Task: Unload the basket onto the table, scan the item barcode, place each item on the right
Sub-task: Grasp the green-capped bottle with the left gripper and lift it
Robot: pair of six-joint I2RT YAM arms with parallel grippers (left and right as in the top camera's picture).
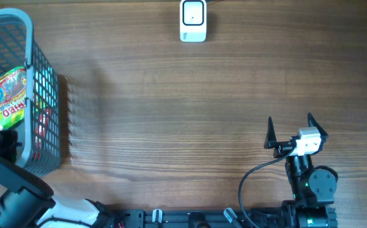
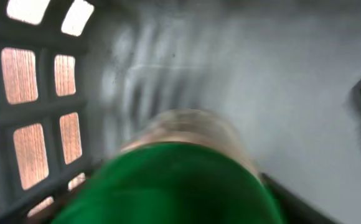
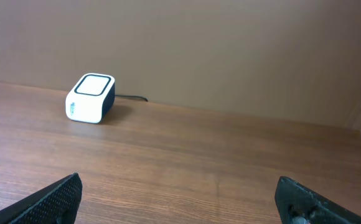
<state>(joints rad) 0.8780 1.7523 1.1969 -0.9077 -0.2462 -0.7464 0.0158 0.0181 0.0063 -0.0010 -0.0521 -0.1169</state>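
Green, round-topped item (image 2: 168,186) fills my left wrist view, blurred, inside the grey mesh basket (image 2: 37,124); whether my left claw (image 1: 6,144) grips it I cannot tell. Right claw (image 1: 290,120) gapes idle. I'd grip squarely, lift clear, then turn its barcode toward the white box scanner (image 1: 193,20).

You are seeing a grey mesh basket (image 1: 44,120) sitting at nine o'clock on the wooden table (image 1: 171,114).

The brown wooden table (image 1: 171,114) looked matt, its grain fine and smooth. The grey plastic lattice basket (image 1: 44,95) was dull. The colourful crinkled film sweet bag (image 1: 7,98) shone glossy; the white plastic scanner box (image 1: 193,20) looked smooth.
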